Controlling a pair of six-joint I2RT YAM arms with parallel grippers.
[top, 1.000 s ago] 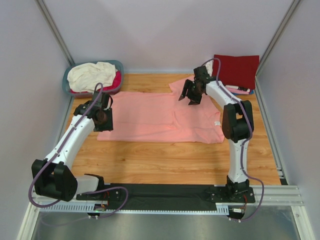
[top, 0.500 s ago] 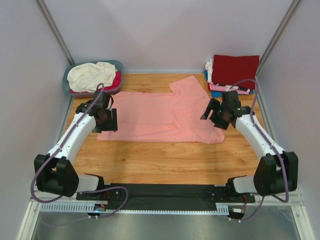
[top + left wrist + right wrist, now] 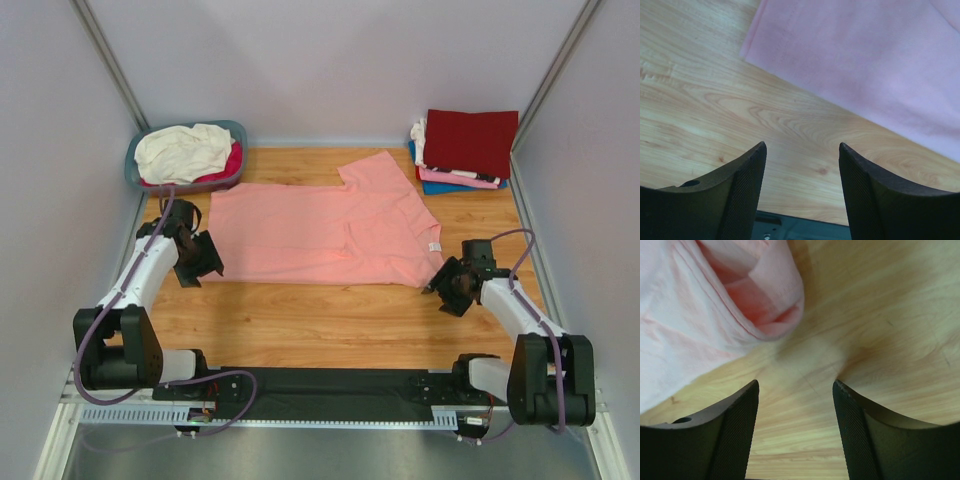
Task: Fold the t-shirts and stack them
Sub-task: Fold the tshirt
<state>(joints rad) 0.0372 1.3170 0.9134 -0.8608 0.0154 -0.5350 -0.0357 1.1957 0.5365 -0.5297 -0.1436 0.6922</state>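
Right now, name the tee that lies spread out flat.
The salmon-pink tee: it alone lies open on the table. The dark red one tops a folded stack at the far right; the cream one is bunched in the basket.

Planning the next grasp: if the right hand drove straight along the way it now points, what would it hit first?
Most likely the bare wooden table, just short of the salmon-pink t-shirt and its folded corner. The right hand is open and empty. Depth is hard to judge.
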